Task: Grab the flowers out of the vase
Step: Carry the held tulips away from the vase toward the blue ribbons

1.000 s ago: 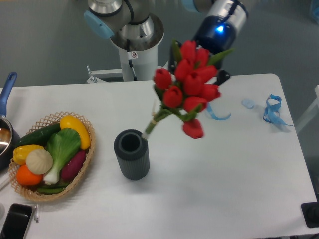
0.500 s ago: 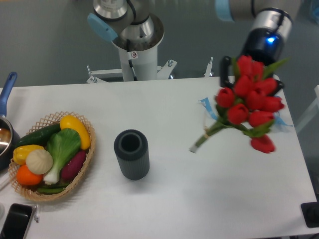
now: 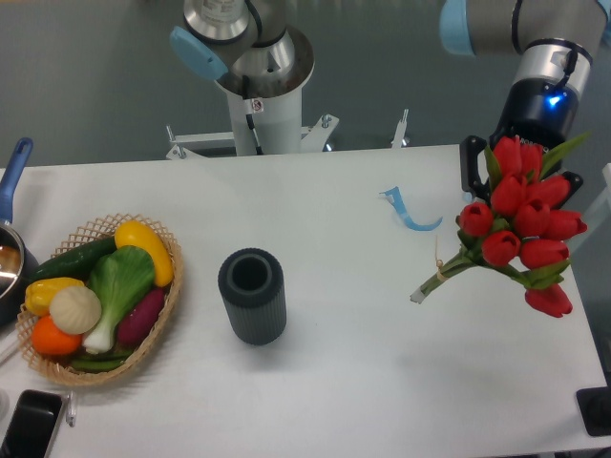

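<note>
On the white desk (image 3: pixel 315 382) the vase (image 3: pixel 252 296) stands empty, for in the last few seconds my gripper (image 3: pixel 520 172), pinching the flowers (image 3: pixel 520 224), has swung them well apart from it, above the right edge, so the pick-up looks done

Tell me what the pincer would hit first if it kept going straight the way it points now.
The pincer points down, shut on the flowers. Below it, the first thing met looks to be the bare white table at its right end; depth is unclear from this single view.
</note>
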You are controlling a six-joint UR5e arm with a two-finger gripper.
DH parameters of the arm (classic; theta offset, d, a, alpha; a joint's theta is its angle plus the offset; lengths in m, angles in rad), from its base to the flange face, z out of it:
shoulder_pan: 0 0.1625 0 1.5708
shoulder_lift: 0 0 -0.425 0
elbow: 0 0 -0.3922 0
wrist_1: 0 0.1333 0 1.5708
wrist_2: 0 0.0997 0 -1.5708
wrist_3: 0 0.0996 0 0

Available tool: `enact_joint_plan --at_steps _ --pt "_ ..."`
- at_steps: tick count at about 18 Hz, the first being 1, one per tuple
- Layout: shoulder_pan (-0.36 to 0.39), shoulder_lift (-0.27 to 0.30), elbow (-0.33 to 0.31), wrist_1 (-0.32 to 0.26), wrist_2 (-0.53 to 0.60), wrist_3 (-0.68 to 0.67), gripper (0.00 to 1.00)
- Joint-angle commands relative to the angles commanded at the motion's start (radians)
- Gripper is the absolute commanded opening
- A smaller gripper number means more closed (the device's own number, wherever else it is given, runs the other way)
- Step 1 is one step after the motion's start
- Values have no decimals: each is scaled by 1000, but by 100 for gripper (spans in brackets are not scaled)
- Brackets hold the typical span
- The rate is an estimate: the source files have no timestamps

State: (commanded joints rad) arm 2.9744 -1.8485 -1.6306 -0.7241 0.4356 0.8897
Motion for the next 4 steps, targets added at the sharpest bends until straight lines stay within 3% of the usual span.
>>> enact_joint_plan --at_steps 4 --pt "0 -2 0 0 2 3 44"
